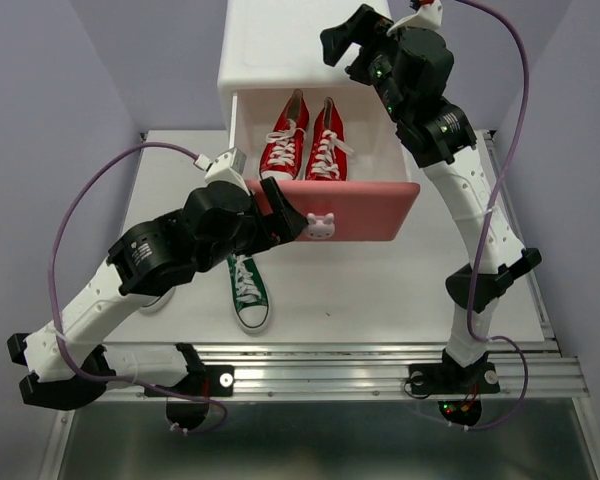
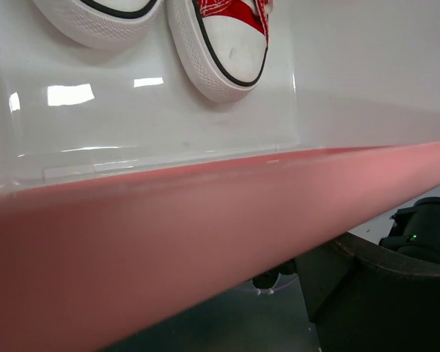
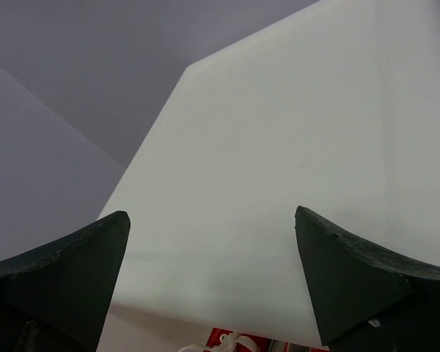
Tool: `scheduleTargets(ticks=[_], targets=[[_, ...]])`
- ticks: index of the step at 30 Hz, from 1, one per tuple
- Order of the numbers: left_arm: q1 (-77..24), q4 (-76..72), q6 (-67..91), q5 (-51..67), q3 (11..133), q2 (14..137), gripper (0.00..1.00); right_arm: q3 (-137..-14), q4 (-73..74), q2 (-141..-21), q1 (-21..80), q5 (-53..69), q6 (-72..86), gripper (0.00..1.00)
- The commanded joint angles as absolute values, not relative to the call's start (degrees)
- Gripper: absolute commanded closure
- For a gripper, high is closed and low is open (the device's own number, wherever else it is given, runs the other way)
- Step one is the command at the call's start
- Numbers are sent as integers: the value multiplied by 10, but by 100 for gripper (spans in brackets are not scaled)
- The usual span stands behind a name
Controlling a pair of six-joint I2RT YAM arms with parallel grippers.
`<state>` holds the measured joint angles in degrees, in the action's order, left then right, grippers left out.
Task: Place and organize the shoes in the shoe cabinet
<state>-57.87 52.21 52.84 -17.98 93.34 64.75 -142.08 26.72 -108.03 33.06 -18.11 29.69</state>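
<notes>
The white shoe cabinet [image 1: 280, 50] stands at the back with one drawer pulled out. The drawer's pink front [image 1: 370, 210] carries a white bunny knob [image 1: 320, 227]. Two red shoes [image 1: 283, 148] [image 1: 326, 142] lie side by side in the drawer, toes toward the front; their toes show in the left wrist view [image 2: 231, 44]. One green shoe [image 1: 248, 290] lies on the table below the drawer. My left gripper [image 1: 278, 215] is against the left end of the pink front [image 2: 169, 249], its fingers partly in view. My right gripper [image 1: 345, 40] is open and empty above the cabinet top [image 3: 279, 183].
A white sole edge [image 1: 160, 300] peeks out under my left arm; its colour is hidden. The white table [image 1: 400, 290] ends at a metal rail [image 1: 360, 360] at the near edge. My right arm's base [image 2: 418, 235] shows past the drawer front.
</notes>
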Motion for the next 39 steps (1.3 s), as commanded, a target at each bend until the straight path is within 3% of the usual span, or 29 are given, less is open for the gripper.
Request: scheduleTargets(ticks=[1, 7, 14, 20, 24, 39], targets=[[-593, 492, 529, -167, 904, 654, 5, -1400, 376, -1116, 328, -195, 282, 0], [-594, 460, 559, -239, 898, 663, 4, -1383, 376, -1105, 328, -198, 270, 0], [-562, 475, 567, -315, 1005, 771, 1, -1385, 381, -1104, 328, -198, 270, 0], [-518, 375, 590, -305, 951, 744, 1, -1382, 402, -1096, 328, -199, 281, 0], [-506, 412, 653, -354, 954, 745, 1, -1381, 411, -1095, 323, -191, 290, 0], [-347, 267, 544, -251, 969, 826, 1, -1378, 428, -1094, 323, -182, 283, 0]])
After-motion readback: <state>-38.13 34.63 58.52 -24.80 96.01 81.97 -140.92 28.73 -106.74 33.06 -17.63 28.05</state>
